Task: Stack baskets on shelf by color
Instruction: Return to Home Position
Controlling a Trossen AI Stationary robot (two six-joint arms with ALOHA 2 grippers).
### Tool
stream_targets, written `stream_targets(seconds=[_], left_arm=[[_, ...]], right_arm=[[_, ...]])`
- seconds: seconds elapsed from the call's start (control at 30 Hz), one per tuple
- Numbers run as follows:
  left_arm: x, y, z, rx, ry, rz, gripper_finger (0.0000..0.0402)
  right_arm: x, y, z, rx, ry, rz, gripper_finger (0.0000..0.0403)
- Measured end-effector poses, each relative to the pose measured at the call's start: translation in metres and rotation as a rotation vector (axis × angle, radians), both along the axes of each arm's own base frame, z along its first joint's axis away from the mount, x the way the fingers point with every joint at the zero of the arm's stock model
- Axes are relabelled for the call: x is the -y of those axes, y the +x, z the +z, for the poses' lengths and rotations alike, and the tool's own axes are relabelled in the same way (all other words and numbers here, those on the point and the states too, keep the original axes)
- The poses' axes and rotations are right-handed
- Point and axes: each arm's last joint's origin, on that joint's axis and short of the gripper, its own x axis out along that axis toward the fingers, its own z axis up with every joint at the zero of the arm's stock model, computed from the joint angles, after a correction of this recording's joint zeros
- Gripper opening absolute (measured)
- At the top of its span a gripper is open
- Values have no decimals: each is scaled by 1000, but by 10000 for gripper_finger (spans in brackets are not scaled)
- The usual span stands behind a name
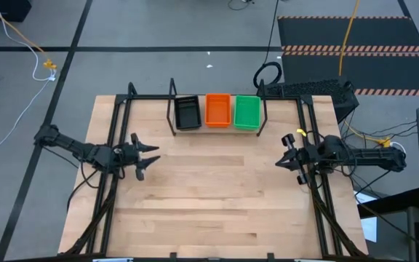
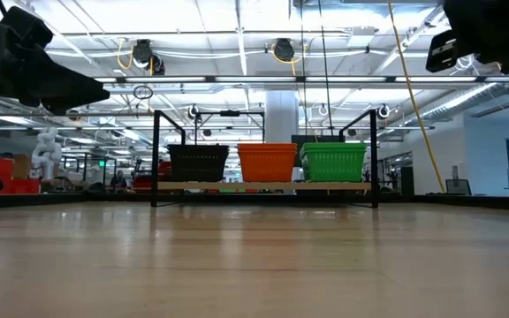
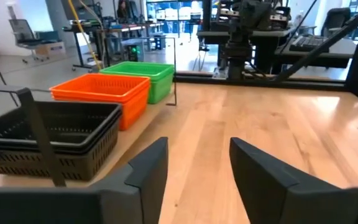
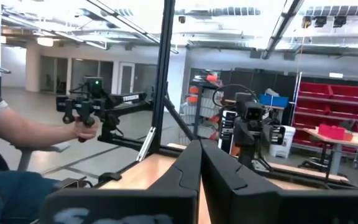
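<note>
Three stacks of baskets stand side by side with their bottoms on the shelf [image 1: 217, 129] at the table's far middle: black [image 1: 188, 112], orange [image 1: 218, 110] and green [image 1: 246, 112]. The low view shows them in the same order, black [image 2: 198, 162], orange [image 2: 267, 162], green [image 2: 334, 162], between the black uprights. In the left wrist view the black stack [image 3: 48, 134] is nearest. My left gripper [image 1: 150, 156] [image 3: 197, 149] hovers open over the table's left half, short of the shelf. My right gripper [image 1: 285, 151] [image 4: 201, 152] hovers shut near the right edge. Neither holds anything.
Black metal frame rails run along the table's left [image 1: 111, 175] and right [image 1: 318, 189] sides. Bare wood [image 1: 217, 196] lies between the arms and toward the near edge. A seated person's arm [image 4: 30, 130] shows in the room beyond the table, holding a control handle.
</note>
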Motion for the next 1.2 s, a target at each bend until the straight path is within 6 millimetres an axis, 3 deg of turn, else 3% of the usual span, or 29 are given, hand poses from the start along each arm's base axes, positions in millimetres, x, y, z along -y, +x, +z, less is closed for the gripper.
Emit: stream_targets(seconds=[0.4, 0.57, 0.93, 1.2], left_arm=[[0, 1, -1, -10, -3, -49, 67], [0, 0, 1, -26, 113, -35, 9], [-1, 0, 5, -25, 166, -5, 42], [-1, 0, 5, -25, 166, -5, 44]], right_arm=[[0, 1, -5, -61, 20, 4, 4], [0, 1, -4, -43, 11, 1, 4], [0, 1, -5, -47, -4, -3, 4], [0, 1, -5, -49, 1, -2, 4]])
